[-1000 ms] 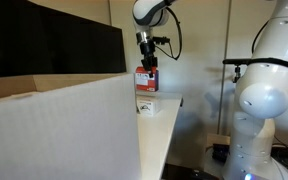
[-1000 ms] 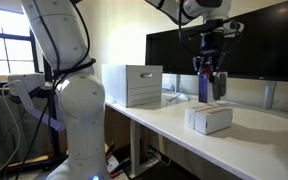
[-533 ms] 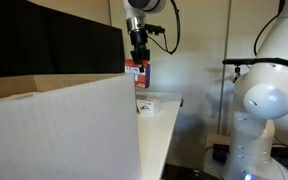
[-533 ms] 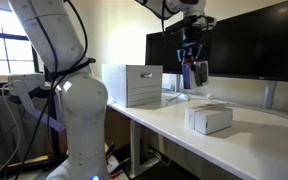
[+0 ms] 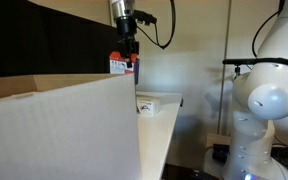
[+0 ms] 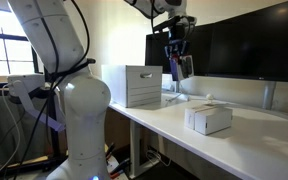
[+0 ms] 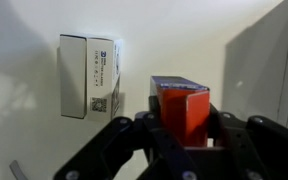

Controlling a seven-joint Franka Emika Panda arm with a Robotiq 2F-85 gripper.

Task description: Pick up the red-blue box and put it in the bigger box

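Gripper [image 7: 182, 128] is clamped on the red box [image 7: 181, 105]; in the wrist view its dark fingers [image 7: 144, 132] press on two opposite sides and the red-orange end face is turned to the camera. The box hangs in the air, clear of the table [image 6: 254, 140]. In both exterior views it sits upright under the gripper [image 6: 175, 54], which points straight down from the arm [image 5: 121, 14]. In an exterior view the red box [image 5: 121, 66] shows a white panel on its front and appears just above the far top edge of the carton [image 5: 54, 130], whose plain grey-white wall fills the foreground. In an exterior view the red box [image 6: 176, 68] looks darker, with some blue, and hangs about level with the top of the carton [image 6: 132, 85], near its side but apart from it. The carton stands on the table's end, beside the robot base [image 6: 74, 100]. A white box [image 6: 208, 118] lies flat on the table, on the far side of the red box from the carton and well below it. The wrist view shows that white box [image 7: 89, 76] off to one side of the red box, with a barcode label on its face. A black monitor [image 6: 246, 40] stands behind the table against the wall.
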